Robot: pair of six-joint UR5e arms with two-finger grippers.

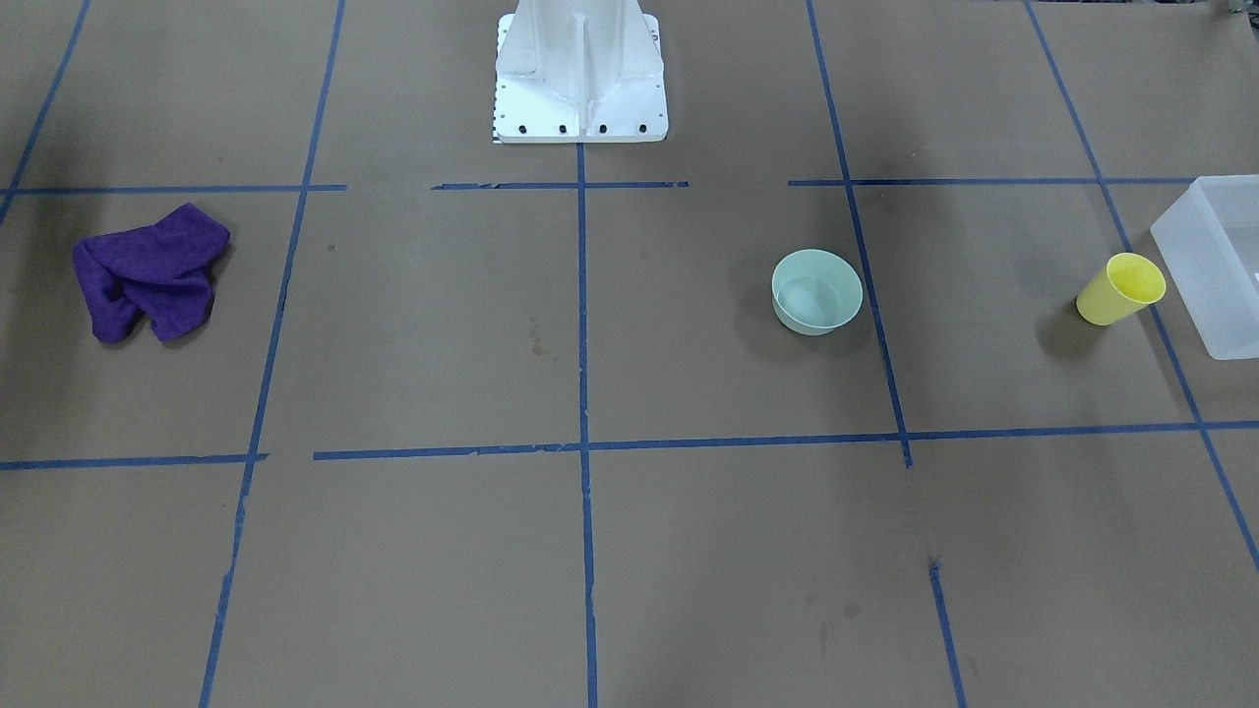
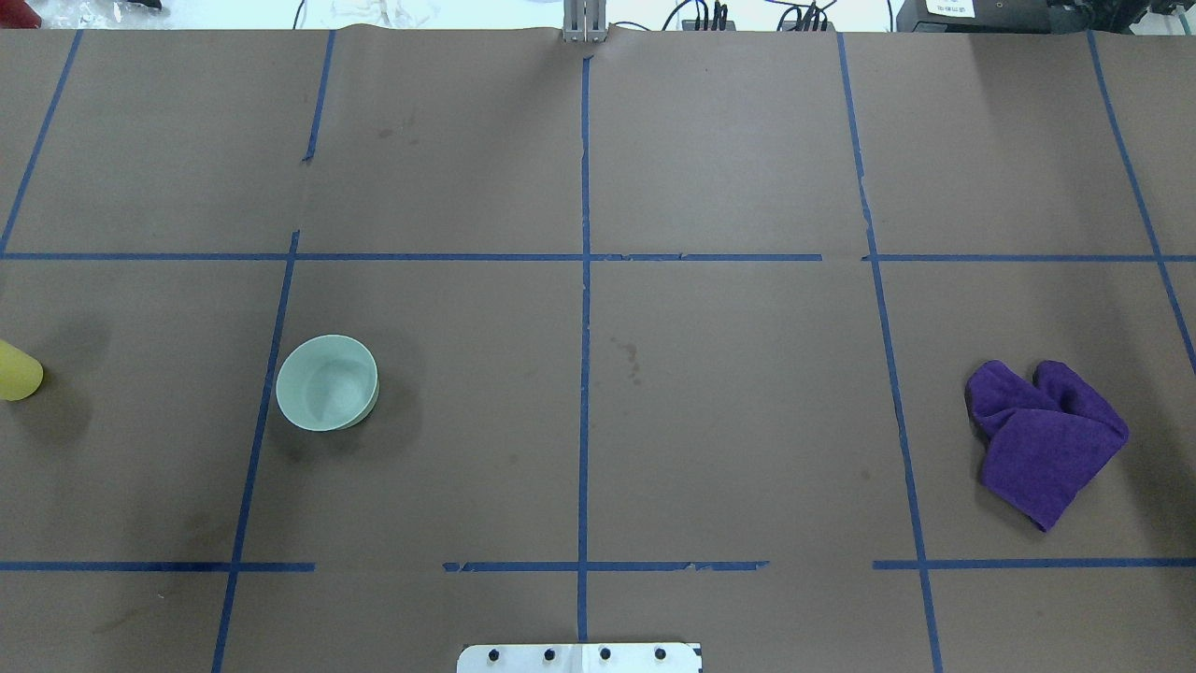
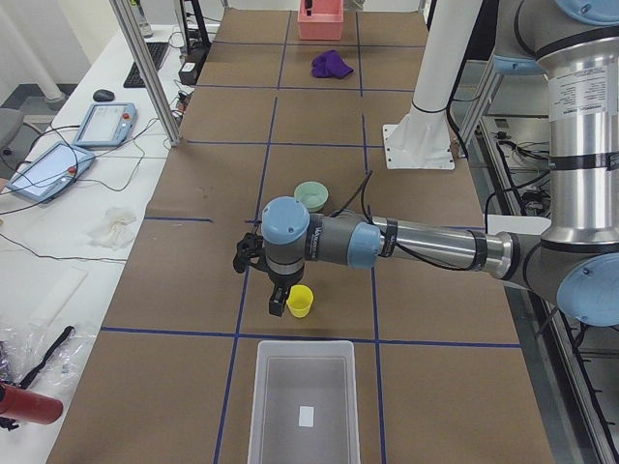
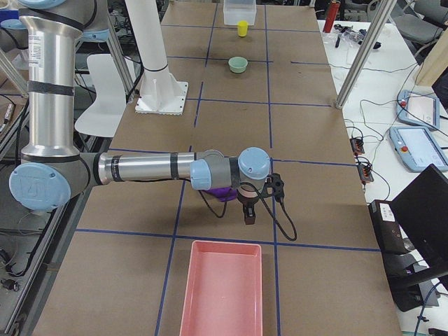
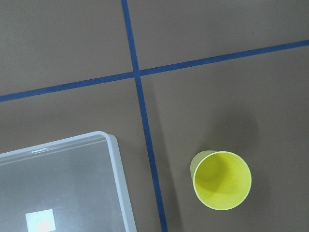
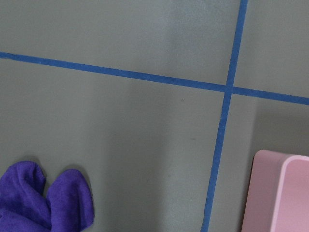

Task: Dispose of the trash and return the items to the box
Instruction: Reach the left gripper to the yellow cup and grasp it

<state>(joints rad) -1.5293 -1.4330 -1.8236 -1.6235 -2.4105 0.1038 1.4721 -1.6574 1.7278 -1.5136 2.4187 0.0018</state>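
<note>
Exterior left view: left end effector (image 3: 279, 304) just beside yellow cup (image 3: 300, 302), opening can't tell; probably cup pickup, next centre over it, grasp, carry to box (image 3: 302, 406).

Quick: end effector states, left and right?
Left end effector: cannot tell, seen only from the side, near the cup.
Right end effector: cannot tell, seen only from the side.
</note>
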